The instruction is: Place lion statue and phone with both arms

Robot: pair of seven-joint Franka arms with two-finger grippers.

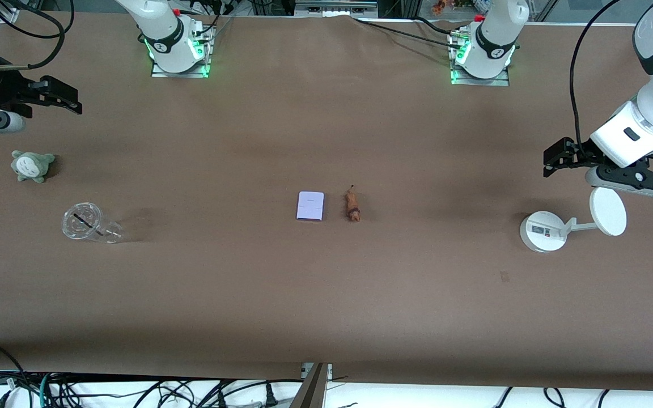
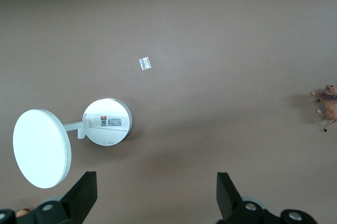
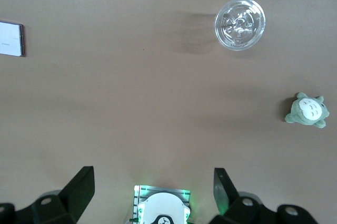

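With both claws wide and empty, the left claw (image 1: 553, 160) above the white stand (image 1: 543, 231) and the right claw (image 1: 60, 96) over its desk end, the small lion statue (image 1: 352, 205) beside the phone (image 1: 310, 205) mid-desk may slip or topple when pinched.
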